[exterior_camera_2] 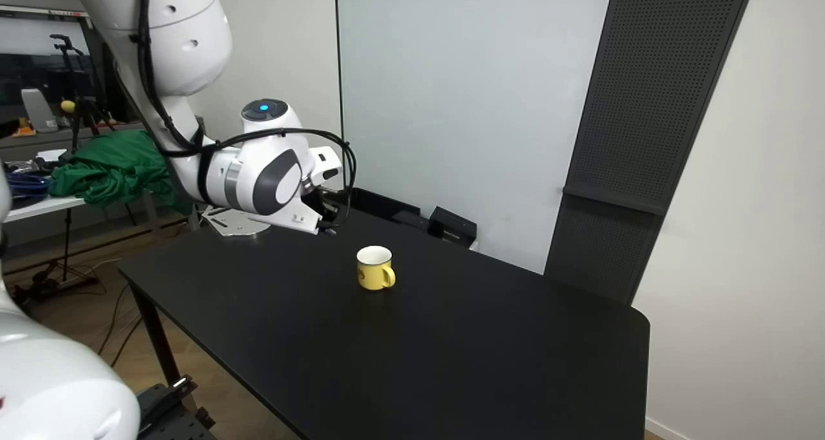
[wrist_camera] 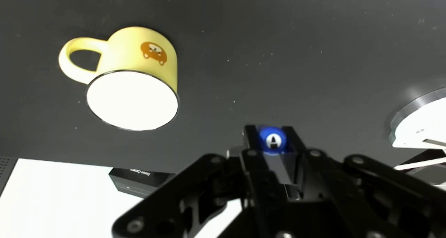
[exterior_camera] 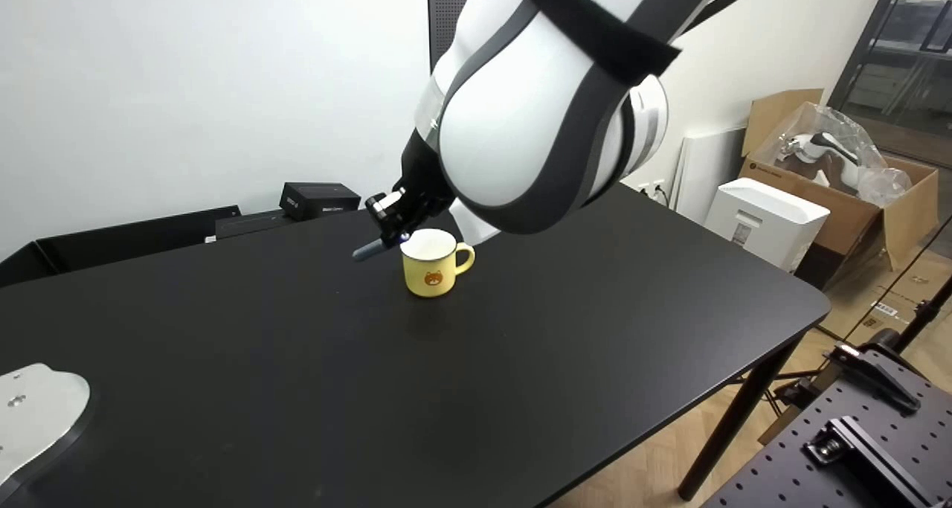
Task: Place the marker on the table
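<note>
While the end effector grips it, the marker shows a blue end; its centre is white.

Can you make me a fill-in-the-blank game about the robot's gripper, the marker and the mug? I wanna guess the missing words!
1. The gripper holds the marker, whose end facing us in the wrist view is mostly the colour ____.
2. The outside of the mug is mostly the colour ____.
3. The inside of the mug is the colour ____.
4. The number of mugs standing on the table is ____.

Missing words: blue; yellow; white; one.
</note>
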Robot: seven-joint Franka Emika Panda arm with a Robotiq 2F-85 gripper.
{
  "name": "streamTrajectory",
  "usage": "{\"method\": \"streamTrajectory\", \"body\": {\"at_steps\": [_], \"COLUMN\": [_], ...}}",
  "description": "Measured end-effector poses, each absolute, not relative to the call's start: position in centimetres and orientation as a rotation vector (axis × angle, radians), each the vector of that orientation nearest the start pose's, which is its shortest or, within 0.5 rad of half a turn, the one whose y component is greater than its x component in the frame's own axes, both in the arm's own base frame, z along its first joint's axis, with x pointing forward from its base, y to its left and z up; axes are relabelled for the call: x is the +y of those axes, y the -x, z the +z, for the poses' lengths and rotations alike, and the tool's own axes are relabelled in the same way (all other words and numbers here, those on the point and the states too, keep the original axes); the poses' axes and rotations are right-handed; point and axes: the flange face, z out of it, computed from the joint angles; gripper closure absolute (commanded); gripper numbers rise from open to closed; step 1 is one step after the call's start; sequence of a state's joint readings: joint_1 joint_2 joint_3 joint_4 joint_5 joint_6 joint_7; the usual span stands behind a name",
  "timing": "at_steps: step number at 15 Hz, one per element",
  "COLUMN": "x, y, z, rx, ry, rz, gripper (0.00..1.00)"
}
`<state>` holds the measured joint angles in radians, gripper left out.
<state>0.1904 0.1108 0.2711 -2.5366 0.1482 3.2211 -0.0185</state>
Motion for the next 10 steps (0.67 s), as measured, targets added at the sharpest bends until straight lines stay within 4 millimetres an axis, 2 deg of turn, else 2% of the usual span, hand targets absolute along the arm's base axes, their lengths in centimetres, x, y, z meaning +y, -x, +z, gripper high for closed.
{"method": "streamTrajectory", "body": {"at_steps": [3, 6, 7, 8, 10], "x": [21.2, 18.9, 17.6, 16.3, 13.7], "y": [-46.2, -47.7, -48.4, -49.0, -49.9], "z": [27.6, 25.8, 25.2, 24.8, 24.0], "rx": [-0.455, -0.431, -0.417, -0.400, -0.366], "ry": [2.807, 2.808, 2.811, 2.814, 2.825], "rz": [-0.746, -0.707, -0.699, -0.693, -0.679], "gripper": [0.95, 0.95, 0.78, 0.54, 0.51]}}
